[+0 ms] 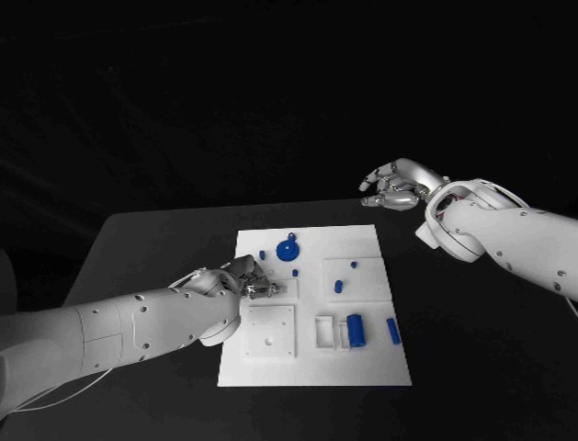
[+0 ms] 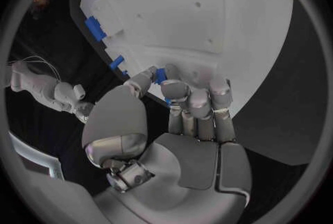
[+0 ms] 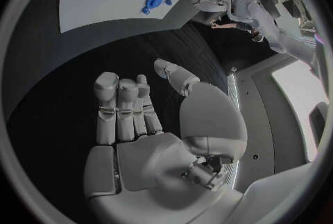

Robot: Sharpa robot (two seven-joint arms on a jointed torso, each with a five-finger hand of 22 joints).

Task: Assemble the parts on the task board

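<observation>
One white task board (image 1: pixel 368 358), two robot hands, left (image 1: pixel 243 278) and right (image 1: pixel 397 186), and roughly seven small blue parts (image 1: pixel 355 330).

Left hand (image 1: pixel 243 277) blocks task board (image 1: pixel 368 241) left edge — right side, far table (image 1: pixel 169 230) open.

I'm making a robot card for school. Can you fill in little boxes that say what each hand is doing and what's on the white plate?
Left hand: on the task board, pinching a small blue part between thumb and finger
Right hand: off the board, over the black table, fingers apart, holding nothing
On the board: blue round disc part, blue cylinder, several small blue pegs
Job state: parts not yet all assembled
</observation>
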